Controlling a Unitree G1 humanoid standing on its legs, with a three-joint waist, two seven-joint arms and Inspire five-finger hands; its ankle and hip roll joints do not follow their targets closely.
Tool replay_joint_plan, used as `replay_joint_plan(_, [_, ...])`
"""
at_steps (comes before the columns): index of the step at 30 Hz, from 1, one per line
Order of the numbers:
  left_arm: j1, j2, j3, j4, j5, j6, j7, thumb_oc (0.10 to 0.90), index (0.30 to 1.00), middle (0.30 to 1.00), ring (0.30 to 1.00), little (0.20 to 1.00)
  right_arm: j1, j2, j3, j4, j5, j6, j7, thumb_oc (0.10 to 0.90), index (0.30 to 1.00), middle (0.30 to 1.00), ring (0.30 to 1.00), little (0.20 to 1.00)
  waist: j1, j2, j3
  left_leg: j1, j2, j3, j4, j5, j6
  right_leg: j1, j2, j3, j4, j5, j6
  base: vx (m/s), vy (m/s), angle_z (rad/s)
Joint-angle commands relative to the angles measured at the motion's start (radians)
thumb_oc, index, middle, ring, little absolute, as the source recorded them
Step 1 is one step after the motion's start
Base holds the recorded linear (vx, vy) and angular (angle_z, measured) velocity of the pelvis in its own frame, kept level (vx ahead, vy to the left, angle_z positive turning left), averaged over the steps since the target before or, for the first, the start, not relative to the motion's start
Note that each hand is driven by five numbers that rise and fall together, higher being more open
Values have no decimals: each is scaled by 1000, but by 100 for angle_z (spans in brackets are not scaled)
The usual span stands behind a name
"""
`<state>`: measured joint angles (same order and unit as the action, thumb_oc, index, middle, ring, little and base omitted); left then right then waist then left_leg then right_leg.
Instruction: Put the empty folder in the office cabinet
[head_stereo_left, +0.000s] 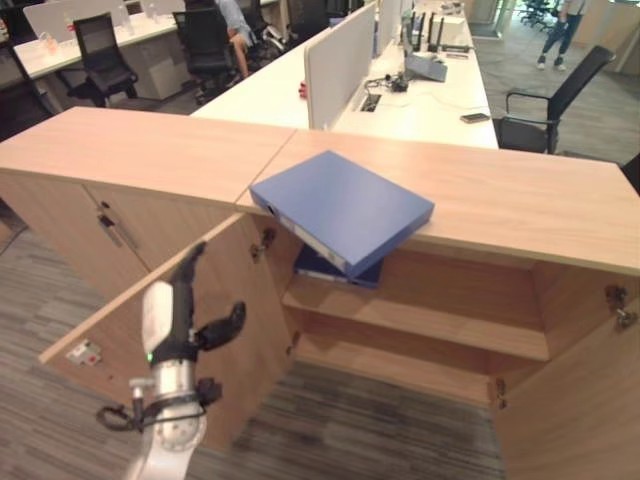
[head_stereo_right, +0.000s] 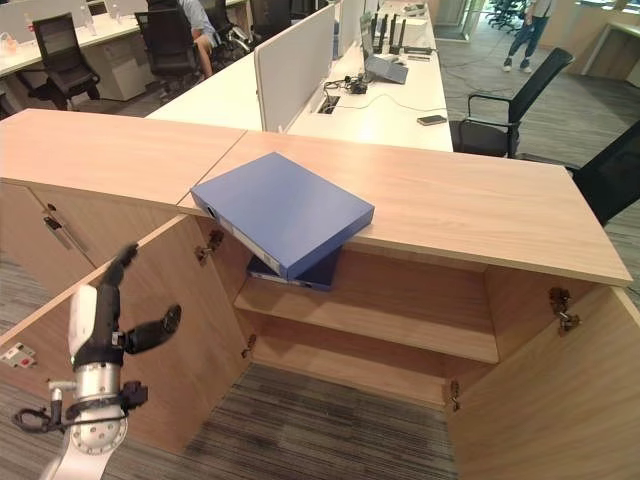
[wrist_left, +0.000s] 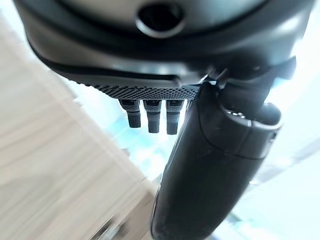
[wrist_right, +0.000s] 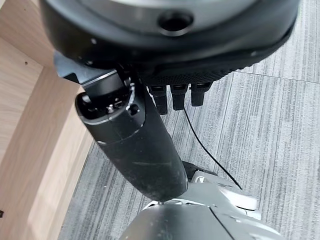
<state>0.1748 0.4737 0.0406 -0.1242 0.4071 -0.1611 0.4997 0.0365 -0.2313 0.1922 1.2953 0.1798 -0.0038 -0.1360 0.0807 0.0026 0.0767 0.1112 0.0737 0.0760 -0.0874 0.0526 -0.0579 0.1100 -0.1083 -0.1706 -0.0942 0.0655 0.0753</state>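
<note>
— Where is the blue folder (head_stereo_left: 345, 208)?

— It lies flat on the wooden top of the office cabinet (head_stereo_left: 520, 195), at the front edge, turned at an angle so that one corner juts out over the open compartment. A second blue folder (head_stereo_left: 335, 269) sits just beneath it on the upper shelf (head_stereo_left: 440, 325), mostly hidden by the first.

— And the left hand (head_stereo_left: 170, 320)?

— It is raised in front of the open left door (head_stereo_left: 215, 300), well apart from the folder and lower than it. Its fingers (head_stereo_left: 187, 265) are straight, pointing upward along the door's inner face, with the thumb spread out to the side. It holds nothing; whether the fingers touch the door cannot be told.

— The right hand (wrist_right: 150, 145)?

— It appears in its wrist view above grey carpet (wrist_right: 270, 125), beside a cabinet panel, fingers loose and extended, nothing held.

— The doors?

— Both stand open, the right door (head_stereo_left: 580, 400) swung towards the camera.
</note>
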Motion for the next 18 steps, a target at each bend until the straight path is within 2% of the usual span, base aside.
replay_joint_plan(1, [-201,145,-24,-80,130,-90,92,800,900,900,900,900,-91,76,63,16,17,-44,3,800,900,900,900,900,-24,-41,-44,-24,43,-13,0,-92,-52,34,-65,-8,7,-87,73,14,-33,-5])
replay_joint_plan(2, [-268,185,-72,-64,173,-86,86,800,900,900,900,900,-92,71,78,13,15,-46,5,800,900,900,900,900,-39,-39,-50,-21,44,-10,0,-94,-53,36,-63,-3,7,-87,73,14,-33,-4])
replay_joint_plan(3, [-282,187,-83,-52,176,-87,93,800,900,900,900,900,-94,73,73,13,15,-46,5,800,900,900,900,900,-34,-41,-48,-21,45,-10,0,-94,-53,36,-63,-3,7,-87,73,14,-32,-4])
replay_joint_plan(4, [-345,224,-136,-34,217,-86,81,800,900,900,900,900,-92,69,89,8,18,-51,8,800,900,900,900,900,-51,-39,-55,-17,47,-4,0,-95,-54,35,-61,2,7,-86,74,10,-18,-6])
replay_joint_plan(7, [-438,268,-223,13,264,-84,77,800,900,900,900,900,-92,70,91,9,26,-55,12,800,900,900,900,900,-61,-38,-62,-11,50,2,0,-99,-54,34,-59,9,7,-86,76,31,-16,-14])
replay_joint_plan(12, [-501,325,-297,36,337,-79,77,800,900,900,900,900,-86,66,95,17,31,-61,16,800,900,900,900,900,-74,-34,-74,0,51,16,0,-106,-53,35,-59,16,7,-86,81,28,-2,-20])
replay_joint_plan(18, [-543,351,-362,66,347,-88,46,800,900,900,900,900,-74,63,94,25,34,-64,18,800,900,900,900,900,-84,-34,-85,12,51,25,0,-113,-52,40,-59,22,7,-89,83,22,0,-2])
